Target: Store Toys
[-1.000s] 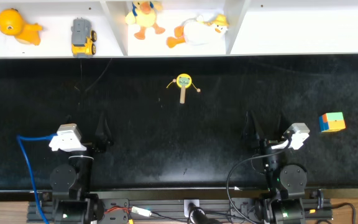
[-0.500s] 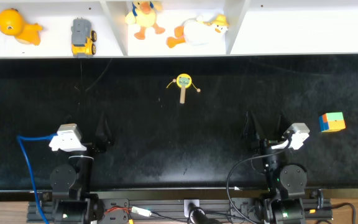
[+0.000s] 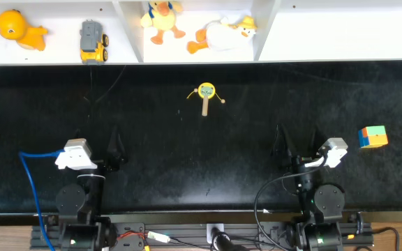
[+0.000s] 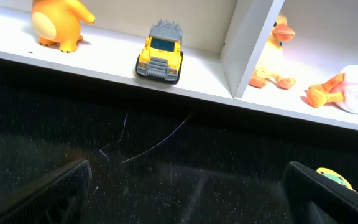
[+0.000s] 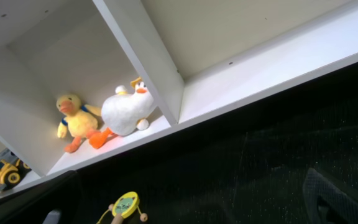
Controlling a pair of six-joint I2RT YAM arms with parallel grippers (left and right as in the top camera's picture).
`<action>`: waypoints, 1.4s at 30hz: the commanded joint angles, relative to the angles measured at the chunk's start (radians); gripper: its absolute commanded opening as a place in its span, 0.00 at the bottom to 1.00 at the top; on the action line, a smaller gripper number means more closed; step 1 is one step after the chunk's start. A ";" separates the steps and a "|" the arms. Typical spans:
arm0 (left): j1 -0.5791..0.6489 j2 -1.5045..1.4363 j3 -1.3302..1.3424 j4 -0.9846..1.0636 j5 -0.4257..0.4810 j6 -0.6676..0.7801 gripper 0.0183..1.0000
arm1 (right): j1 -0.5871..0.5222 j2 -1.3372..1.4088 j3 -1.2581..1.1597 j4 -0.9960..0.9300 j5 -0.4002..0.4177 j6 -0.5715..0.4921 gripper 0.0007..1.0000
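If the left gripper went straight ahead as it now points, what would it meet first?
Bare black table lies ahead; first probably the front edge of the white shelf near the yellow truck, though depth is unclear.

My fingers [image 4: 61, 186] stand wide apart over the black desk [image 4: 179, 155], a yellow rattle [image 4: 331, 176] beside one. Well ahead, a white shelf [image 4: 104, 59] holds an orange duck [image 4: 58, 22], a yellow truck [image 4: 160, 53], a plush duck [image 4: 275, 56] and a white plush [image 4: 356, 90].
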 commanded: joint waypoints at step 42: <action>-0.008 -0.012 -0.003 -0.002 0.013 0.023 1.00 | 0.124 1.057 1.377 -0.838 -0.297 -0.431 1.00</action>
